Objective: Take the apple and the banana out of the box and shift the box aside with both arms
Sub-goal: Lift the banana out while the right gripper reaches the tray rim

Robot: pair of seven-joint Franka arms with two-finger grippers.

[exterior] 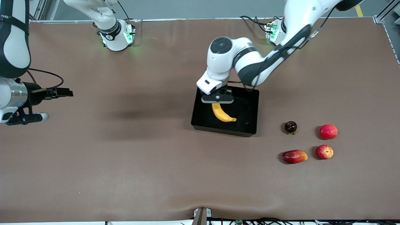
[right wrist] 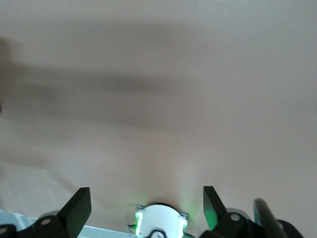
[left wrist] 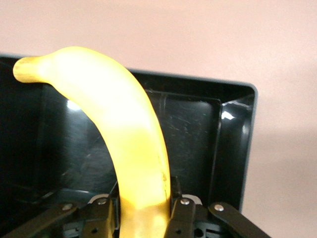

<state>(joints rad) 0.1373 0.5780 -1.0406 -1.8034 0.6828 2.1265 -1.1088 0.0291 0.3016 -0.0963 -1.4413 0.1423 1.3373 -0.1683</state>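
Front view: apple (exterior: pixel 324 152) already sits out on the surface (exterior: pixel 125 175), nearest the camera among the loose fruit toward the left arm's end, beside a red-orange fruit (exterior: pixel 294 156); a plain red fruit (exterior: pixel 328 131) and a dark cherry-like fruit (exterior: pixel 290 126) lie farther back. Box (exterior: pixel 251 125) mid-surface is below the banana (exterior: pixel 222 114). Left hand (exterior: pixel 217 99) is above the box, closed on the banana's end. Banana looks light, smooth-skinned and soft: firm squeeze risks bruising, and an end grip may let it swing. Box walls are low but called for a straight lift. Open room lies toward the right arm's end. Right hand (exterior: pixel 43 104) waits there, fingers apart, empty.
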